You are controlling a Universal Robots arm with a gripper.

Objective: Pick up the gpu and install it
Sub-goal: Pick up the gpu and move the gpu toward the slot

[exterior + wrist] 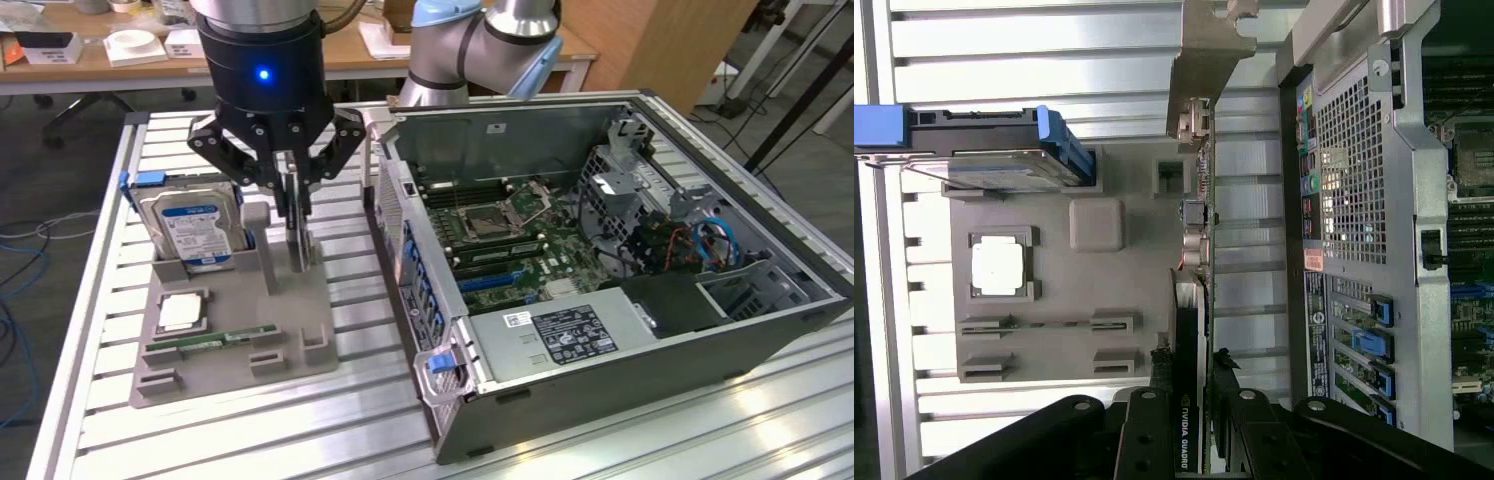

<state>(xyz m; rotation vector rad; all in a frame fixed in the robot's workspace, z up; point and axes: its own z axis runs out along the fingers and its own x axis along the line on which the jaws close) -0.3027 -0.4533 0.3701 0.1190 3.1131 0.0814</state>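
1. Gpu (302,243) (1190,310) hangs edge-on, upright, pinched by its two flat faces between the fingers of the gripper (290,200) (1190,405). It is over the grey tray (310,335), on the side nearest the computer case (747,170). Its lower edge is close to the tray; whether it has cleared its holder cannot be told.
2. Slip is the first risk: the grip is on smooth, slim faces near one end, so the long card could pivot or slide down between the pads.
3. Snagging is the second: if the lower edge catches in the tray's holder, a lift would likely tilt the card or drag the light tray along the slatted table (334,425).
4. Collision is the third: the card's metal bracket (1206,55) sticks out past the board and could strike the case's rear wall, which stands just beside the tray.
5. The tray also holds a silver hard drive (188,228) standing upright in its blue-edged holder, a square processor (179,312) lying flat, and a slim green RAM stick (214,341).
6. The case lies open on its side, showing the motherboard (514,235), the labelled power supply (567,335) and coloured cables (707,240).
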